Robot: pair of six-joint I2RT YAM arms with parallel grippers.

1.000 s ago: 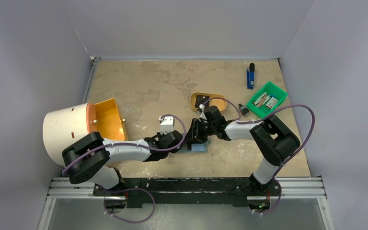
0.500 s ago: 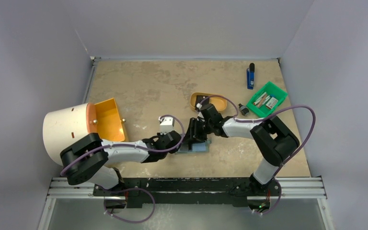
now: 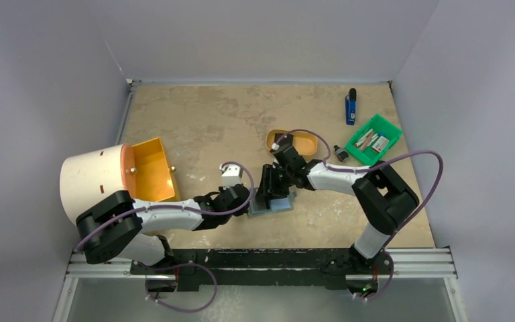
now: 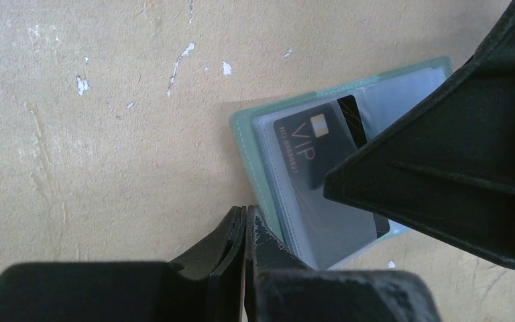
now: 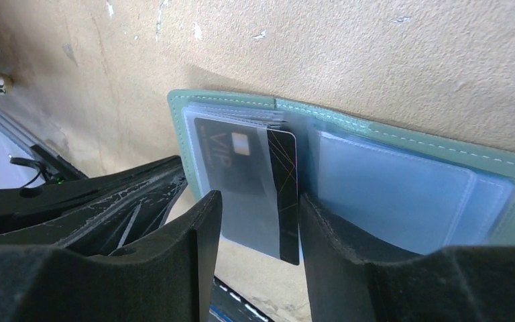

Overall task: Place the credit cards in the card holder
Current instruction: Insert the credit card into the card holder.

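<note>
One card holder [image 3: 280, 205] is lying open by the counter's [image 3: 201, 121] near edge, mid-width, with bare room spreading toward the far edge. One credit card [image 4: 305, 157] is sitting in its sleeve. The left gripper [image 4: 245, 220] is staying clenched at the holder's edge, while the right gripper [image 5: 258, 221] is spread, straddling the card.

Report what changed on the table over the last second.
The right end effector shifted left and slightly away from the bases, above the open card holder. The left arm's elbow swung left and toward the near edge, and the left end effector drew back a little to the left. The card holder turned slightly counter-clockwise, while the tan tray and green bin stayed put.
</note>
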